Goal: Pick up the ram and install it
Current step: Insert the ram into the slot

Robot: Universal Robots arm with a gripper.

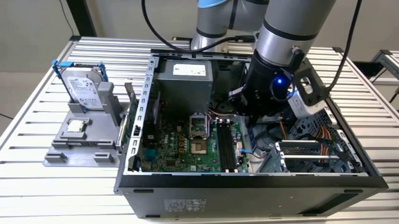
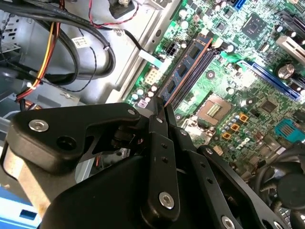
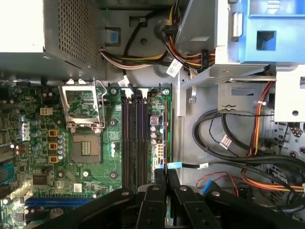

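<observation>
Your gripper (image 2: 160, 106) has its fingers pressed together with the ram held between them. In the second wrist view the ram (image 2: 183, 69) is held above the motherboard (image 3: 71, 186), and the fingertips grip it. Judged from this, the stick may go in unevenly, and pushing off-centre could tilt it or stress the board. Watch the thin flat cable (image 3: 183, 165) just beside the fingers and the wire bundle (image 3: 228, 148) beyond it: both could snag. The open processor socket (image 3: 86, 148) lies near the slots
</observation>
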